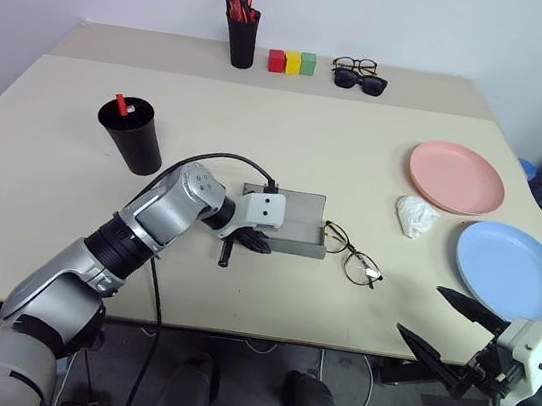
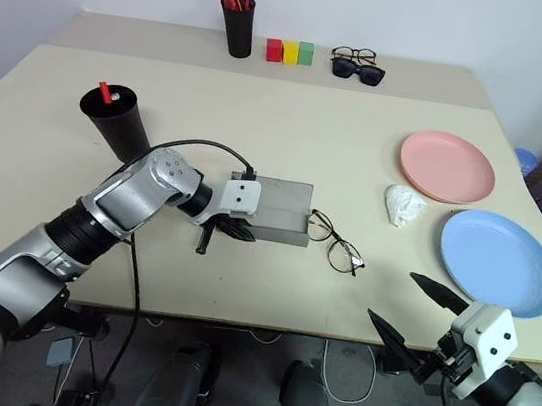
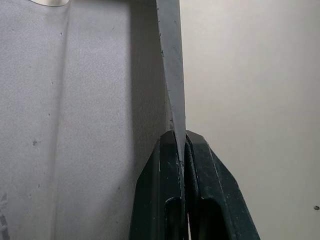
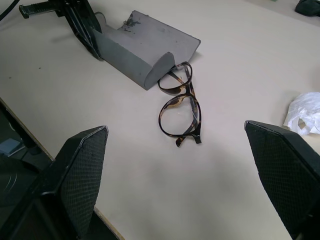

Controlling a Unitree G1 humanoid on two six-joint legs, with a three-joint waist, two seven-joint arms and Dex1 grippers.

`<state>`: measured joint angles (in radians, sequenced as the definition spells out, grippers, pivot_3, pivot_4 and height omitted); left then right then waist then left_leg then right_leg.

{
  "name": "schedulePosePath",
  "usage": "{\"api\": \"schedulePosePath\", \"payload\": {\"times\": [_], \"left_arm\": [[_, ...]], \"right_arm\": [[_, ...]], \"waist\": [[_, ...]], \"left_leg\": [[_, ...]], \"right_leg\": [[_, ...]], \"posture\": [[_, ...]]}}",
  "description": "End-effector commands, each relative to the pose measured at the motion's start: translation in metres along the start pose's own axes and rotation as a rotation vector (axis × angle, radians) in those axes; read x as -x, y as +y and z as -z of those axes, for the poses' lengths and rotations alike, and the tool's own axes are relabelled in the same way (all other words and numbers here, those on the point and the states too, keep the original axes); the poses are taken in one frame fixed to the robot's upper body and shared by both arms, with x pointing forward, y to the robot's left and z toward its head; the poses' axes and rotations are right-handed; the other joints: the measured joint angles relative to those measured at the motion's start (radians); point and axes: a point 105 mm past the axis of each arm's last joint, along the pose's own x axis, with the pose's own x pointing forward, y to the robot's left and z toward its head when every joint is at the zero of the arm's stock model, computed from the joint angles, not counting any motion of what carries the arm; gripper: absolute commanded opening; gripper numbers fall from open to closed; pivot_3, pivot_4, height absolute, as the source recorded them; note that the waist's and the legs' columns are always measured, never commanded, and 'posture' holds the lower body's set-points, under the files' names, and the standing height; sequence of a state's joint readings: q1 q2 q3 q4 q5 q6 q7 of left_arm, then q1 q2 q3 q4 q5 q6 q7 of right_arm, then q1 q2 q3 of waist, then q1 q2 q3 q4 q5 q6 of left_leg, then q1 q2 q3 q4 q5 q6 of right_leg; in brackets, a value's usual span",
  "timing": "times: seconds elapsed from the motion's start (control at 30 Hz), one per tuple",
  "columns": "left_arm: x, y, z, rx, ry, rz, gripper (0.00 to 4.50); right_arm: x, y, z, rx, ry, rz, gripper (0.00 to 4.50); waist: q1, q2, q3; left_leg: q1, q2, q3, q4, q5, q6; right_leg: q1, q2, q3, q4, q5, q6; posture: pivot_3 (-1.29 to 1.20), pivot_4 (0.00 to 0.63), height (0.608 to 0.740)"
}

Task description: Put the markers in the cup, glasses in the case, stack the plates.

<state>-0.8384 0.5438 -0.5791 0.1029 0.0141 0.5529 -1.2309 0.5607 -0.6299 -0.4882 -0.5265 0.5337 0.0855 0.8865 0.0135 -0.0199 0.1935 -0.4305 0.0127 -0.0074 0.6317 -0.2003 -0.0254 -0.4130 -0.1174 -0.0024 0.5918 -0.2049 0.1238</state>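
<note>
Between the black fingers of the left gripper (image 1: pixel 249 239), a thin grey edge of the felt-like oblong spectacle case (image 1: pixel 293 228) is pinched, the jaws pressed together on it, as the left wrist view makes plain. By that grip the case is held at its left end, near the middle of the beige table (image 1: pixel 288 155), with its hinged lid seemingly open. Just beside the case's right end, touching or nearly so, the thin dark wire-framed glasses (image 1: pixel 353 255) are seen lying on the table, not yet inside. Out at the near right edge, the right gripper (image 1: pixel 443 331) is held with its fingers spread wide and nothing between them, aimed toward the glasses.

Judged from this, the glasses step is in hand: the case is being steadied for loading. Next, a low, careful pinch on the slim frame by the right gripper is called for, then a short carry into the case.

Further out, a red-capped marker (image 1: pixel 120 103) is seen standing in the wide matte black plastic cup (image 1: pixel 132 134), while the salmon pink plate (image 1: pixel 456 178) and the light blue plate (image 1: pixel 514 272) lie side by side, unstacked.
</note>
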Motion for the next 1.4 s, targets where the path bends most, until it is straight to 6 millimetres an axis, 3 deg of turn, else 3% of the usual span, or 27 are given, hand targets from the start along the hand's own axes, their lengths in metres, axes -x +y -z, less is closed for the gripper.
{"api": "schedulePosePath", "payload": {"times": [0.03,0.23,0.37,0.5,0.63,0.77,0.93,1.07,1.23,1.4], "left_arm": [[0.006,-0.001,-0.002,-0.012,0.006,-0.026,0.03],[0.007,-0.006,0.000,0.004,0.001,-0.027,0.03],[0.007,-0.008,-0.002,-0.001,-0.012,-0.027,1.36],[0.009,-0.006,-0.007,-0.002,-0.037,-0.041,3.37],[0.018,0.000,-0.012,-0.011,-0.070,-0.074,3.37],[0.043,0.005,-0.025,-0.027,-0.237,-0.140,3.37],[0.068,-0.009,-0.019,-0.091,-0.361,-0.190,3.37],[0.087,-0.014,-0.032,-0.144,-0.613,-0.390,3.37],[0.083,-0.028,-0.012,-0.012,-0.628,-0.282,3.37],[0.090,-0.040,0.004,-0.023,-0.601,-0.161,3.37]], "right_arm": [[-0.001,0.001,-0.010,0.031,-0.033,-0.011,4.50],[-0.003,0.001,-0.008,0.027,-0.030,-0.024,4.50],[-0.005,-0.001,-0.007,0.031,-0.032,-0.031,4.50],[-0.008,-0.005,-0.003,0.021,-0.007,-0.036,4.50],[-0.020,-0.001,0.001,-0.044,0.032,-0.110,4.50],[-0.042,-0.003,-0.002,-0.081,0.053,-0.165,4.50],[-0.065,-0.012,-0.008,-0.098,0.073,-0.237,4.50],[-0.080,-0.023,-0.007,-0.137,0.113,-0.291,4.50],[-0.098,-0.034,-0.005,-0.154,0.147,-0.360,4.50],[-0.110,-0.040,0.000,-0.156,0.191,-0.410,4.50]], "waist": [[0.000,0.000,0.000],[-0.001,0.000,0.000],[-0.001,0.000,0.000],[0.000,0.000,0.000],[-0.002,0.000,0.000],[-0.007,0.001,0.000],[-0.007,0.001,0.000],[0.002,0.001,0.000],[-0.002,0.001,0.000],[-0.007,0.001,0.000]], "left_leg": [[0.000,0.000,0.000,0.000,0.000,0.000],[0.000,0.000,0.000,0.000,0.000,0.000],[0.000,0.000,0.000,0.000,0.000,0.000],[0.000,0.000,0.000,0.000,0.000,0.000],[0.000,0.000,0.000,0.000,0.000,0.000],[0.000,0.001,0.000,0.000,0.000,0.000],[0.001,0.001,0.000,-0.002,0.000,0.000],[0.000,0.000,0.000,0.000,0.000,0.000],[0.001,0.000,0.001,0.001,0.000,0.000],[0.001,0.000,0.001,0.000,0.000,0.000]], "right_leg": [[0.000,0.000,0.000,0.000,0.000,0.000],[0.000,0.000,0.000,0.000,0.000,0.000],[0.000,0.000,0.000,0.000,0.000,0.000],[0.000,0.000,0.000,0.000,0.000,0.000],[0.000,0.000,0.000,0.000,0.000,-0.001],[-0.001,0.000,0.000,0.000,0.001,-0.001],[-0.001,0.000,0.000,0.001,0.001,-0.001],[0.000,0.000,0.000,0.001,0.001,-0.002],[0.001,0.000,0.000,0.001,0.001,-0.001],[-0.001,0.001,0.000,0.003,0.001,-0.001]], "posture": [[0.00,0.150,0.740],[0.00,0.150,0.740],[0.00,0.150,0.740],[0.00,0.150,0.740],[0.00,0.150,0.740],[0.00,0.150,0.740],[0.00,0.150,0.740],[0.00,0.150,0.740],[0.00,0.150,0.740],[0.00,0.150,0.740]]}}
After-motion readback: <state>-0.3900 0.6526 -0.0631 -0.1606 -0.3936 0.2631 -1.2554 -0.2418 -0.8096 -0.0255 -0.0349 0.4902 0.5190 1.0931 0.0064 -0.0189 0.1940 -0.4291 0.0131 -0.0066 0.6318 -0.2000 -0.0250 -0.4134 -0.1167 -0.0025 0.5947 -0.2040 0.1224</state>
